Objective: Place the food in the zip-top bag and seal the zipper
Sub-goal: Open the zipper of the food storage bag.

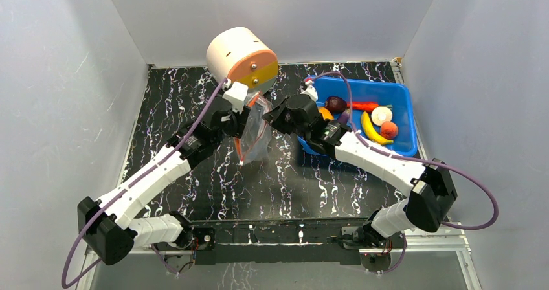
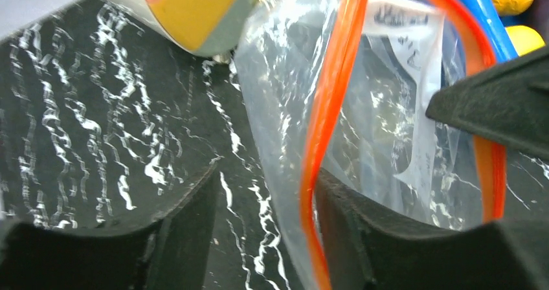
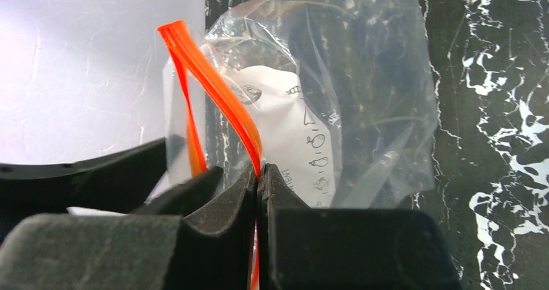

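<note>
**Bag Pinched at the Zipper, Food Not Yet In**

Found the right hand (image 3: 257, 173) clenched on the zipper (image 3: 213, 89), squeezing one lip of the orange strip flat. Found the left hand (image 2: 265, 183) released, with the other lip of the strip lying loose inside its open span and bare counter (image 1: 181, 109) visible through the gap. Saw the zip-top bag (image 1: 256, 131) hanging upright between the two hands near the middle of the counter, just in front of the cream-and-orange cylinder (image 1: 239, 57). Could not tell whether its lower edge touched the counter. Noted only a white printed slip (image 3: 291, 128) inside, and none of the food. Saw the food (image 1: 366, 118) lying in the blue bin (image 1: 400, 99) at the far right, just beside the right arm.

Judged the bag very light, soft and crinkly, with slick film likely to slip or collapse if taken by the wall. Judged the strip the only stiff part, so best taken there, one lip per hand, and drawn apart to open the mouth. Expected the toy pieces to be hard, light and smooth, the rounded ones apt to roll, so better pinched across the middle. Reckoned the mouth parted only a little, not yet wide enough for filling.
</note>
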`<state>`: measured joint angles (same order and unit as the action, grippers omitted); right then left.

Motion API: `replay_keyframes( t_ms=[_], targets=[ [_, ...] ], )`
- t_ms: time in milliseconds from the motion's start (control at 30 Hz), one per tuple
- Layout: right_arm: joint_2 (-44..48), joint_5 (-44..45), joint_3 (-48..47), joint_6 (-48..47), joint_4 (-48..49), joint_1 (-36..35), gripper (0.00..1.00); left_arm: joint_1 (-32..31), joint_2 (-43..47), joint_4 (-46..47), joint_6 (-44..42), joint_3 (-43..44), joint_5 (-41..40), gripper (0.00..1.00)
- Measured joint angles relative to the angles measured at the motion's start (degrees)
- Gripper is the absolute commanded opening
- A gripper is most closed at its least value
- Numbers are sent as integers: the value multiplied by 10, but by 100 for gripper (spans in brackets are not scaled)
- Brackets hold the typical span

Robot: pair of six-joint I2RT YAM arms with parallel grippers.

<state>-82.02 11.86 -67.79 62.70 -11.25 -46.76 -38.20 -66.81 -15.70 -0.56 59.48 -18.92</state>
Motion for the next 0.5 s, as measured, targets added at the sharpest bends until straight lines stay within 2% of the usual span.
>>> replay_keyframes(
  t_ms=[133,233,300,367,400,467,500],
  targets=[
    [0,7,17,2,-1,0,0,-3,1,0,-16,21,-26,17],
    [1,10,30,2,-1,0,0,-3,5,-2,-22,28,-27,7],
    [4,12,47,2,1,0,0,-3,8,-5,-23,28,-24,4],
    [11,14,65,3,4,0,0,-3,9,-9,-24,28,-17,7],
    [15,14,74,3,5,0,0,-3,9,-10,-24,28,-14,14],
    [25,16,87,4,6,0,0,-3,9,-16,-22,28,2,39],
    [29,17,89,4,6,0,0,-3,9,-19,-20,28,14,47]
  ],
)
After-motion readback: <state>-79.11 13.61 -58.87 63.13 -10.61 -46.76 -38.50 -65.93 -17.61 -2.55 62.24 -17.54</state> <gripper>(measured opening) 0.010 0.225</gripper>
